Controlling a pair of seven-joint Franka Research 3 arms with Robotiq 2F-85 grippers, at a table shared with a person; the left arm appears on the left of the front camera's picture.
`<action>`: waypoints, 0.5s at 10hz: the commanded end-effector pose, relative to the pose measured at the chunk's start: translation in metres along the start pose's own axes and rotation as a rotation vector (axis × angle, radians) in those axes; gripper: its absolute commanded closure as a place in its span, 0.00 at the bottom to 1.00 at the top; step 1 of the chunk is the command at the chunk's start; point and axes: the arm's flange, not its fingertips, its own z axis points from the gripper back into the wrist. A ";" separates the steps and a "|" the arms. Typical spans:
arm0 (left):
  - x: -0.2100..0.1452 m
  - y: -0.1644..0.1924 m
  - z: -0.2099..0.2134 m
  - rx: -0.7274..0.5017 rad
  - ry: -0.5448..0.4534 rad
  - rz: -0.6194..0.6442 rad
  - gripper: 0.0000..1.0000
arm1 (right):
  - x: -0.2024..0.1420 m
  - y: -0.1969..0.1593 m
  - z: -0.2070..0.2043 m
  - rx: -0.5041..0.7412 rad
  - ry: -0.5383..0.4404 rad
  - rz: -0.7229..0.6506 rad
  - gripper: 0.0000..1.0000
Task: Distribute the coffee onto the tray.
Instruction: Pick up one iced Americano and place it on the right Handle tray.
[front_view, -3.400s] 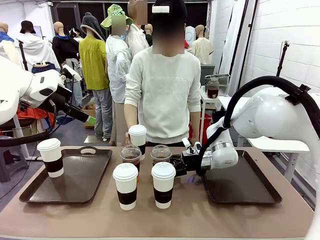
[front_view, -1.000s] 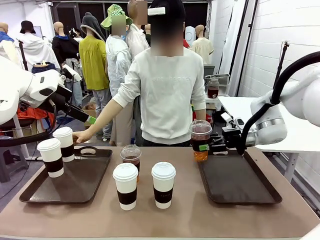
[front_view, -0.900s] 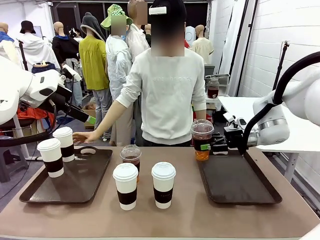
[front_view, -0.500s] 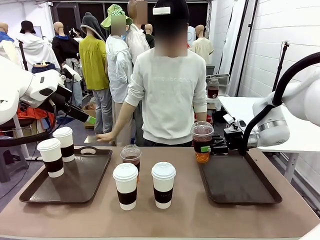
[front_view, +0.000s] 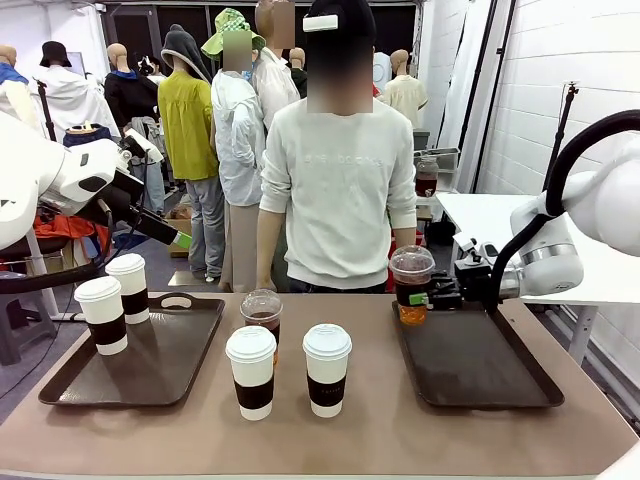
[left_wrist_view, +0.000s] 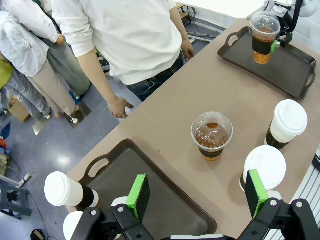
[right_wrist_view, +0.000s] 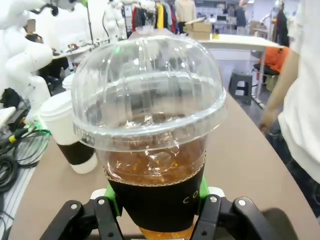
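a clear dome-lidded cup (front_view: 412, 285) of brown liquid is clamped at its black sleeve in the right tool (front_view: 424, 297), at the far left corner of the right tray (front_view: 480, 375). the second dome-lidded cup (front_view: 261, 312) and two paper cups (front_view: 250, 371) stand on the table (front_view: 380, 430) between the trays. two more paper cups (front_view: 103, 314) stand on the left tray (front_view: 160, 370). the left tool (left_wrist_view: 197, 197) hangs above them, spread wide and empty

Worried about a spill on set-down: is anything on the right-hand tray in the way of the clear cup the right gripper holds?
Nothing visible does. The right gripper holds the clear cup at the far left corner of the right-hand tray, and no other thing stands on that tray.
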 end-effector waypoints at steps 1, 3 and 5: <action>-0.001 0.001 0.001 -0.004 -0.003 0.003 0.00 | 0.002 -0.020 0.016 -0.033 -0.053 0.016 0.37; -0.001 0.001 0.001 -0.004 -0.003 0.003 0.00 | -0.006 -0.043 0.029 -0.067 -0.085 0.016 0.37; -0.001 0.001 0.001 -0.004 -0.003 0.003 0.00 | -0.017 -0.067 0.031 -0.085 -0.106 0.012 0.37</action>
